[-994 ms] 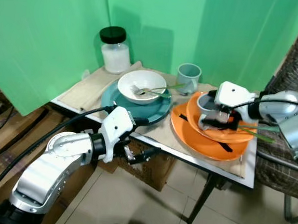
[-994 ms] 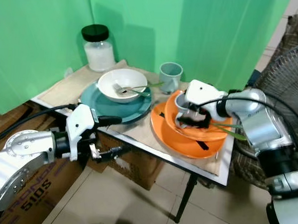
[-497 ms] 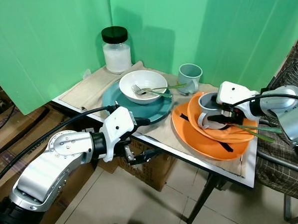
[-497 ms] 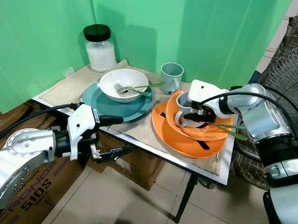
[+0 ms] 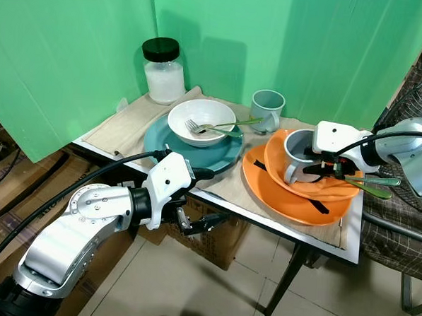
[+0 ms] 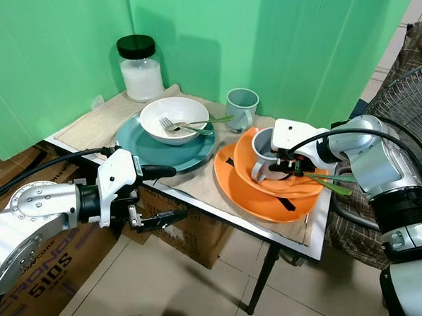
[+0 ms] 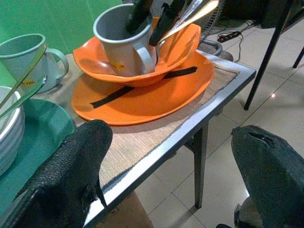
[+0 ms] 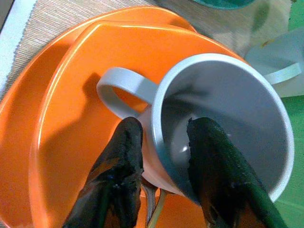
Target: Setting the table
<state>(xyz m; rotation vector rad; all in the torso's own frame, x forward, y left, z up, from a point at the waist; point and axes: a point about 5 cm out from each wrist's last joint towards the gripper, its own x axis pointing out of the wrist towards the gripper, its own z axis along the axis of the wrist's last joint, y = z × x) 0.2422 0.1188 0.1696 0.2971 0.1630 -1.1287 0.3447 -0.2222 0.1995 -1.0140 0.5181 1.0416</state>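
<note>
A grey mug (image 5: 300, 150) stands in an orange bowl (image 5: 337, 187), which rests on an orange plate (image 5: 276, 193) at the table's right end. My right gripper (image 5: 321, 162) is open astride the mug's rim: one finger (image 8: 209, 156) is inside the mug (image 8: 228, 118), the other finger (image 8: 118, 161) outside by the handle. Green-handled cutlery (image 5: 371, 183) lies in the orange bowl. A white bowl (image 5: 199, 122) holding a fork sits on a teal plate (image 5: 222, 155), with a second mug (image 5: 267, 108) behind. My left gripper (image 5: 207, 195) hangs open in front of the table's front edge.
A black-lidded jar (image 5: 163, 70) stands at the table's far left corner. Cardboard boxes (image 5: 221, 240) sit under the table. A wicker chair (image 5: 398, 231) and a fan (image 6: 413, 91) crowd the right side. A green curtain (image 5: 239, 32) closes off the back.
My right gripper and wrist have drawn back to the right, and the grey mug now stands more upright in the orange bowl. The left arm has barely moved.
</note>
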